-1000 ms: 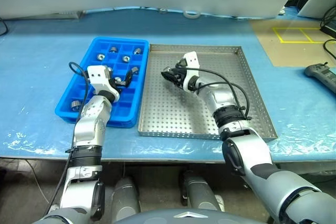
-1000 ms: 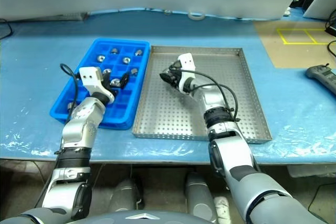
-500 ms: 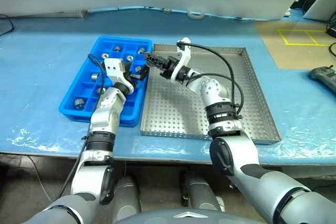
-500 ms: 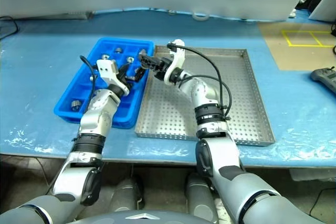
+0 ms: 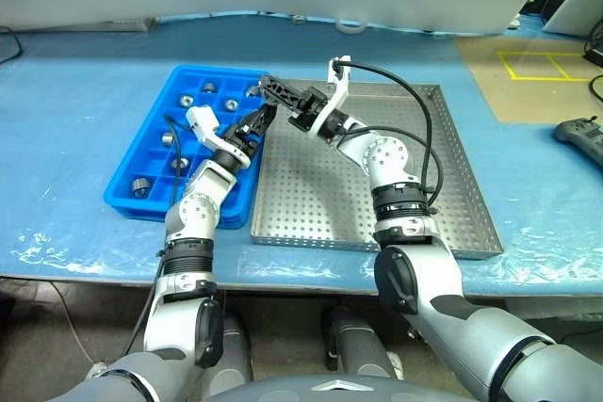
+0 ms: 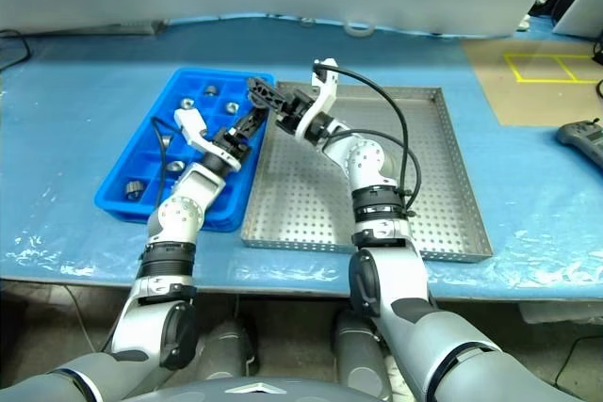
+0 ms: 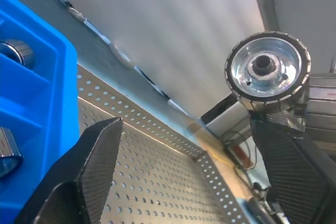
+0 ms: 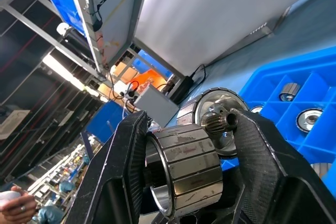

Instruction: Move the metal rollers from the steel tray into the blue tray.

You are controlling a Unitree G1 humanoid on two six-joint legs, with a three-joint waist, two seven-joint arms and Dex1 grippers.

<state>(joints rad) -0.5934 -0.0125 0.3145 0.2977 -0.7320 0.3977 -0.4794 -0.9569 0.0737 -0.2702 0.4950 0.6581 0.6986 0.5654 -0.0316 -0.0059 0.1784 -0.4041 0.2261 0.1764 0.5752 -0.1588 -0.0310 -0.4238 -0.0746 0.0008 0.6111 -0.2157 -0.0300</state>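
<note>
Steel, polished and hard: likely dense for its size, rigid, slick on the curved wall. Held now in right gripper [image 8: 184,156], jaws clamped across that curved wall of one roller [image 8: 186,163], lifted above the far-left corner of the steel tray [image 5: 452,176] beside the blue tray [image 5: 141,152]. Left gripper [image 7: 189,171] just beside it, jaws wide apart, roller face [image 7: 266,66] beyond the right-hand tip. Best taken by the flat ends. Farther off, more rollers [image 5: 203,88] seated in blue compartments.
</note>
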